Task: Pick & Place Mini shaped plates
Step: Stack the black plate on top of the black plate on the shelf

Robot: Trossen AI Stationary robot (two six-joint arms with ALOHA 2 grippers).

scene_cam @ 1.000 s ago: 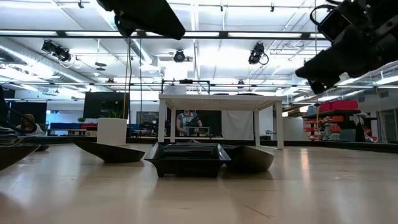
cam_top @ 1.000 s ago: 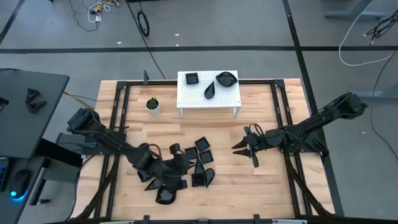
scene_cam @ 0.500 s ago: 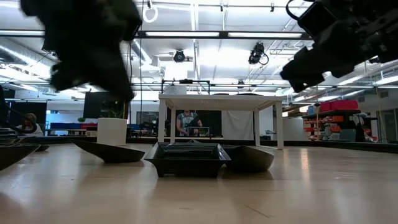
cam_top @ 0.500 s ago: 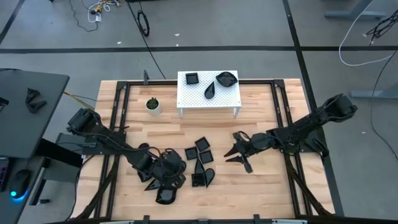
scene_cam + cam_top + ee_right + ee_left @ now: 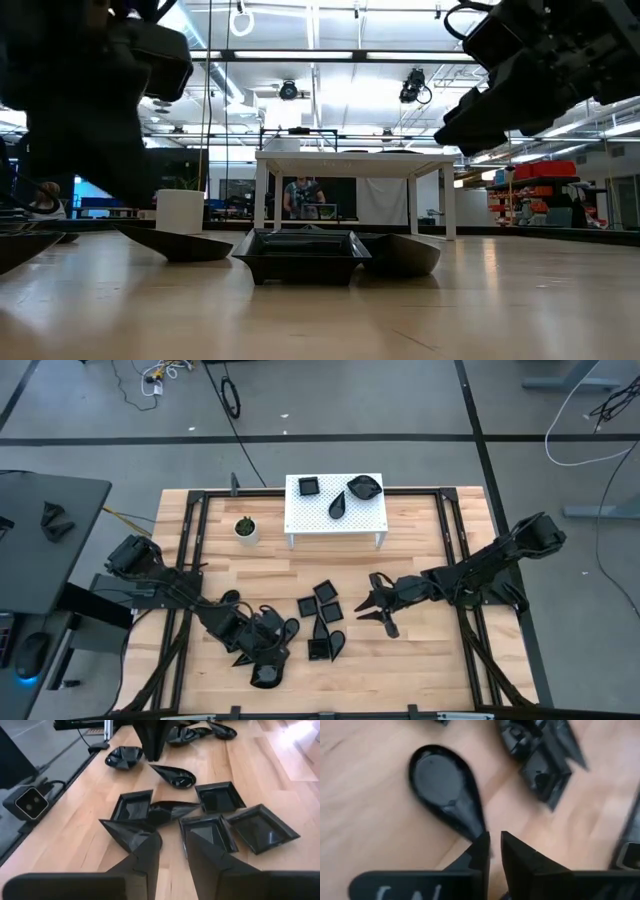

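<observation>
Fingers of the left gripper [image 5: 492,847], narrowly apart, straddle a teardrop plate's [image 5: 445,787] tip for pickup; right gripper [image 5: 378,612], fingers apart, at three o'clock of the pile.

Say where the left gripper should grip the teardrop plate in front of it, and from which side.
Probably its narrow pointed end, from above. The teardrop plate lies flat on the table, so only the raised rim offers a hold, and the tip is its slimmest part. The left gripper sits right at that tip, slightly open.
</observation>
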